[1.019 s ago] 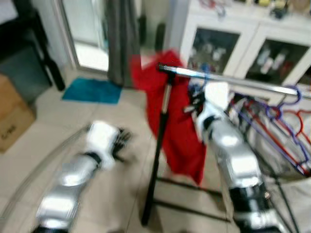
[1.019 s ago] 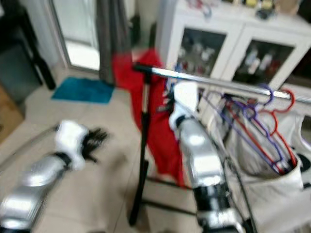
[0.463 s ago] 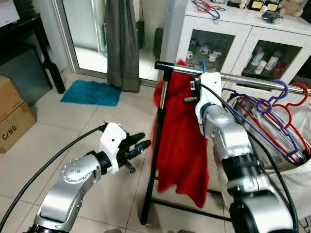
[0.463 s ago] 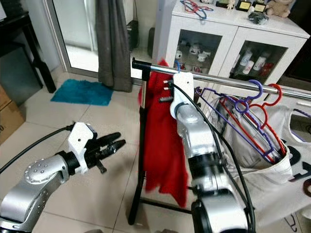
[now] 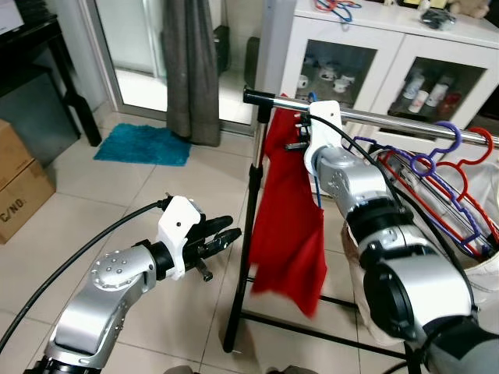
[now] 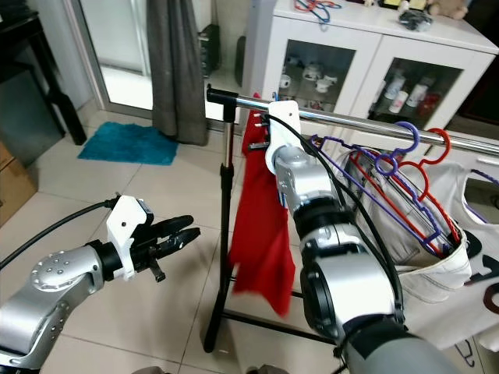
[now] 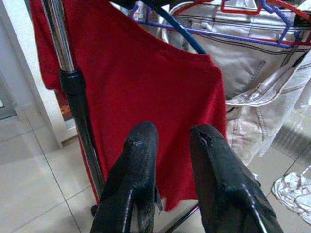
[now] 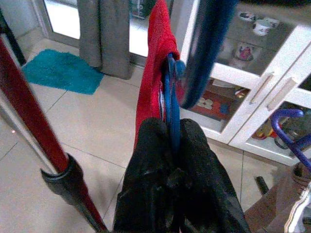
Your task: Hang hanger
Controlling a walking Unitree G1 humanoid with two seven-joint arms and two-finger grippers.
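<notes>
In the left eye view, the right gripper (image 5: 300, 139) is reaching up beside the chrome rail (image 5: 405, 122), where the red shirt (image 5: 287, 226) is hanging. The left wrist view shows the left gripper (image 7: 170, 141) sitting slightly parted, empty. In the right wrist view, black fingers (image 8: 150, 145) are pinching the blue hanger (image 8: 170, 104).

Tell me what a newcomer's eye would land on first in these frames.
The red garment stands out, draped on a blue hanger at the left end of the chrome clothes rail. The right tool is shut on that hanger just under the rail. Lower left, the left tool hovers over the tiled floor beside the rack's upright post.
</notes>
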